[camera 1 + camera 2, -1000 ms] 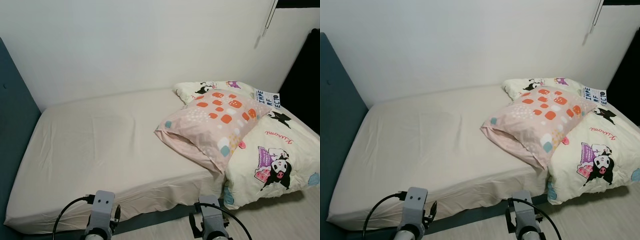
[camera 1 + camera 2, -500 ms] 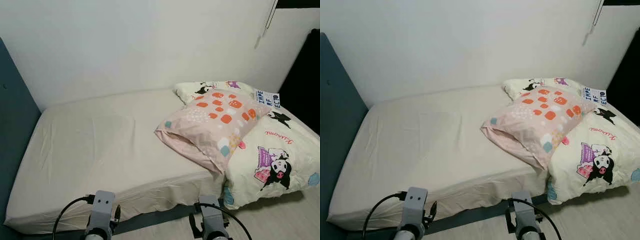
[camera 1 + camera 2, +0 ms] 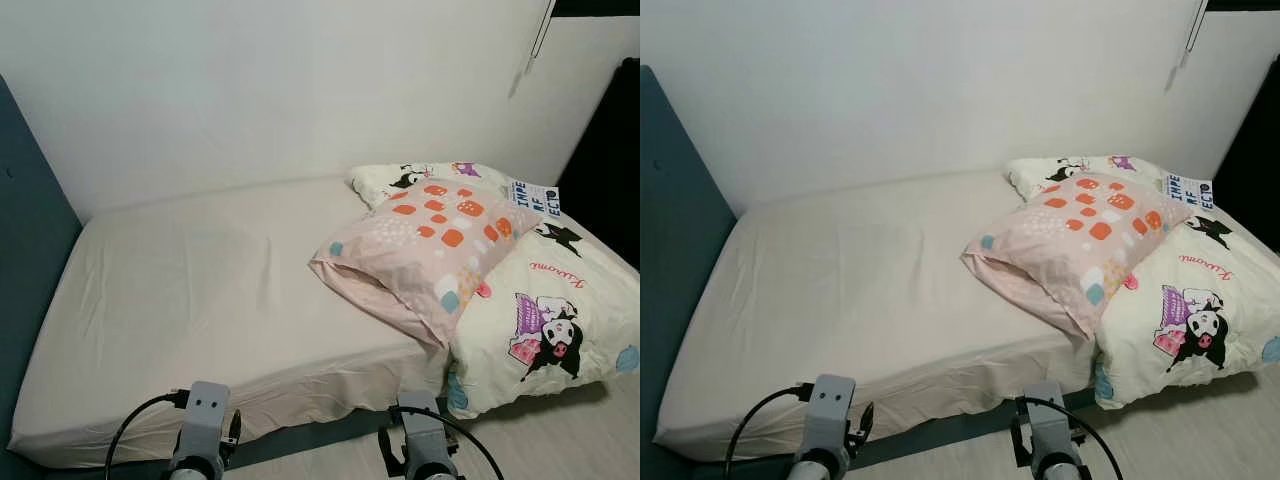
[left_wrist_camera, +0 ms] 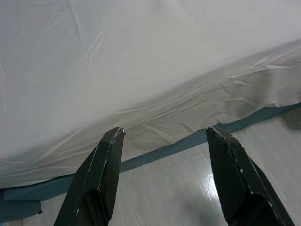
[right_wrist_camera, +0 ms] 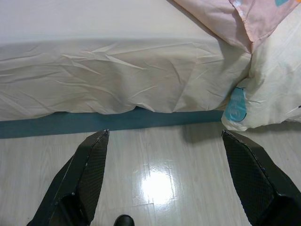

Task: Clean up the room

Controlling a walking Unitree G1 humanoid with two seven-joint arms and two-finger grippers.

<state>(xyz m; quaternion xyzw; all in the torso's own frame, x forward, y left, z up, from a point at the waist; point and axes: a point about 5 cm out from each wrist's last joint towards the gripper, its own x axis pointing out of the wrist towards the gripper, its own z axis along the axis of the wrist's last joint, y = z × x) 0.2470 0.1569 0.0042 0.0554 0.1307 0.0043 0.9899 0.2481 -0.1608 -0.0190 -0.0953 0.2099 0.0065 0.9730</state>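
Where pillow (image 3: 425,250) overlaps duvet (image 3: 545,320)

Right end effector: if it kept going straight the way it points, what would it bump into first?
Probably the wrinkled sheet hanging down the bed's side. The right end effector, open and empty, hangs over the shiny floor and aims at it. Depth is hard to judge, so it might touch the floor first.

Pink pillow (image 3: 425,250) atop cartoon-print duvet (image 3: 545,320)
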